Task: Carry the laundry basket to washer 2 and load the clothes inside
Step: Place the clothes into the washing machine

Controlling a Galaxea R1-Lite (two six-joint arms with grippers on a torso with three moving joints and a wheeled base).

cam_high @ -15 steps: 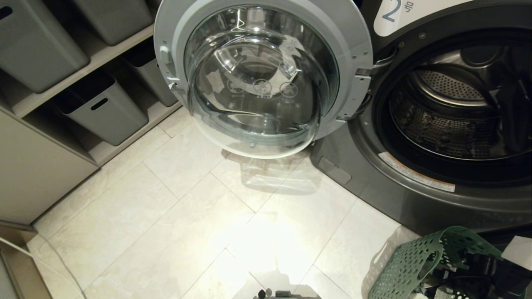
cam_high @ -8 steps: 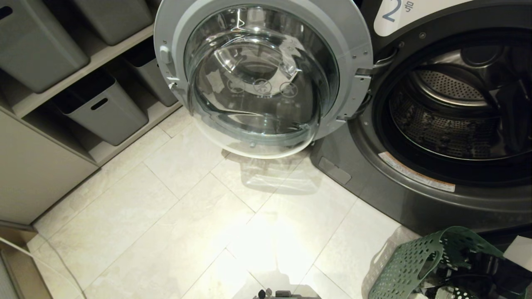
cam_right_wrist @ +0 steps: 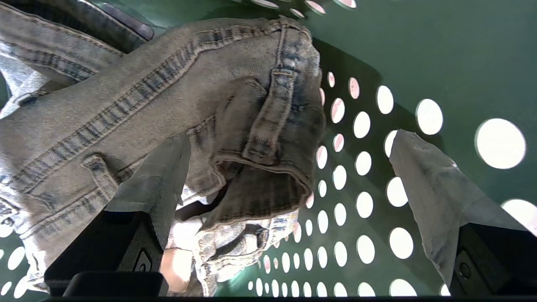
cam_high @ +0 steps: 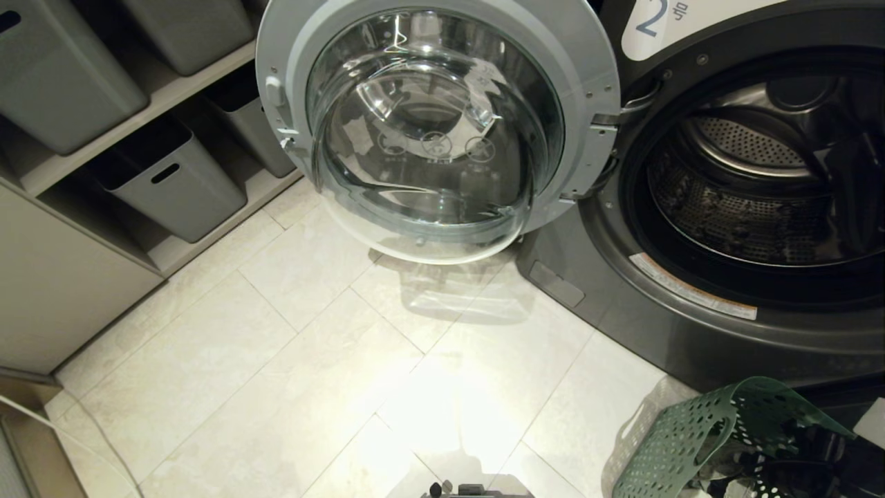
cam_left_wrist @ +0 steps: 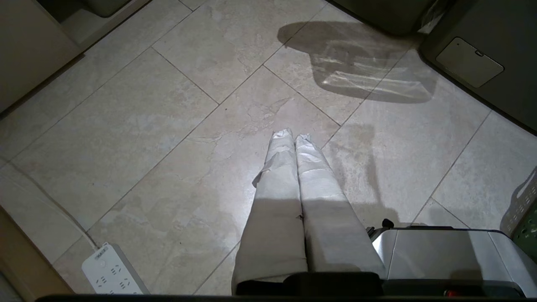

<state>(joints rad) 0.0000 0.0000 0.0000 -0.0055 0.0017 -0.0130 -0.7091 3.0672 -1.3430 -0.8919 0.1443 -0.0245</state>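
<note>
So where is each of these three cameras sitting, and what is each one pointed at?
Head view: high up, looking down at washer 2, its open door and the laundry basket.
Left wrist view: behind the shut left gripper, facing floor tiles.
Right wrist view: inside the basket, open right gripper over the clothes.
Shared: the basket's green wall appears in all three.

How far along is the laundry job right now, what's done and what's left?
Done: the laundry basket sits on the floor by washer 2, whose door hangs open. In hand: the right claw is inside the basket, jaws wide around the clothes, nothing gripped. The left claw is shut and parked over the floor. Left: grip the clothes and lift them into the drum.
</note>
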